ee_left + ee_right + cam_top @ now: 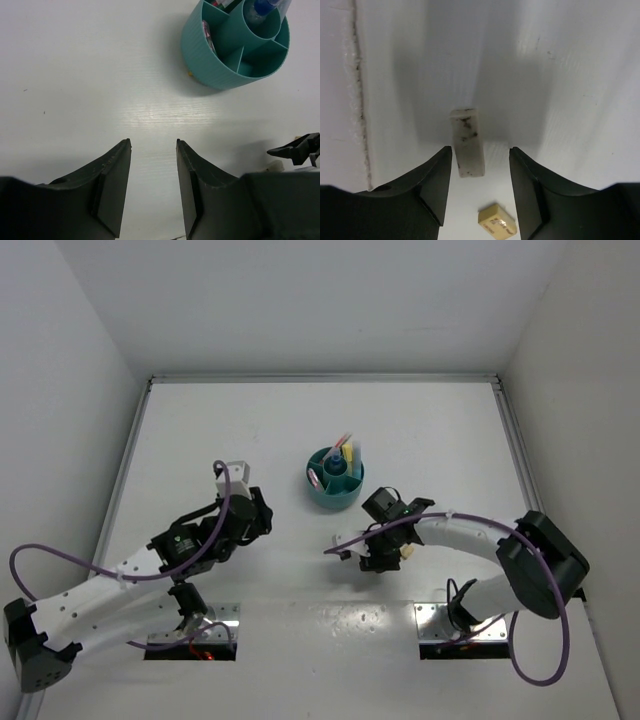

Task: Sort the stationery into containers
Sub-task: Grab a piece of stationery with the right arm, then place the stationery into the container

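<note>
The round teal organiser [333, 483] stands mid-table; it also shows in the left wrist view [235, 47]. It holds a blue marker [262, 6] in the centre cup, a pink marker [207, 35] in a ring compartment, and a yellow marker [350, 452] and a pink pen at the back. My right gripper [480, 151] is open and low over the table. A grey eraser block [467, 142] lies between its fingertips, close to the left finger. A tan eraser block [496, 221] lies further back between the fingers. My left gripper [153, 145] is open and empty, near-left of the organiser.
A seam in the table surface [357, 100] runs along the left of the right wrist view. Both arm bases are bolted at the near edge. White walls enclose the table on three sides. The right gripper's tip [297, 149] shows at the right edge of the left wrist view.
</note>
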Action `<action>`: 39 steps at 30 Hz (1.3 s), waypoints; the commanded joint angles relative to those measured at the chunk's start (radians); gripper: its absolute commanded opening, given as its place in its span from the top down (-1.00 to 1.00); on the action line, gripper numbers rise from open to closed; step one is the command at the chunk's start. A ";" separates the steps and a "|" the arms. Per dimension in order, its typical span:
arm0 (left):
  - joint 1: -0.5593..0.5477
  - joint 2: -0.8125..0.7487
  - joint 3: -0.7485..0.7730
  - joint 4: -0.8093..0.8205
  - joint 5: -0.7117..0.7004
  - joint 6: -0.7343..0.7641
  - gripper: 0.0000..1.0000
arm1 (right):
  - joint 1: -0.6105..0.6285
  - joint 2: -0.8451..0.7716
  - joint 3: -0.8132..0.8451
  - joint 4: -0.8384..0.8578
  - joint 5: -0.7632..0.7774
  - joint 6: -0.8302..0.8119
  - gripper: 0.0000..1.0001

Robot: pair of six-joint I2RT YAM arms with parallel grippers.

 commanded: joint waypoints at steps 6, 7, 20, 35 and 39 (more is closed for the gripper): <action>-0.005 -0.052 -0.017 0.024 -0.018 -0.016 0.06 | 0.074 0.057 -0.031 0.091 0.130 0.045 0.29; -0.005 -0.063 -0.028 0.024 -0.018 -0.026 0.06 | 0.074 0.058 -0.031 0.100 0.144 0.045 0.39; -0.005 -0.083 -0.028 0.024 -0.009 -0.026 0.06 | 0.061 -0.091 0.269 0.102 0.253 0.085 1.00; -0.005 -0.074 -0.037 0.024 0.001 -0.026 0.06 | 0.070 0.030 0.298 0.386 0.567 0.058 1.00; -0.005 -0.064 -0.037 0.024 0.001 -0.026 0.06 | 0.070 0.030 0.288 0.398 0.566 0.058 0.99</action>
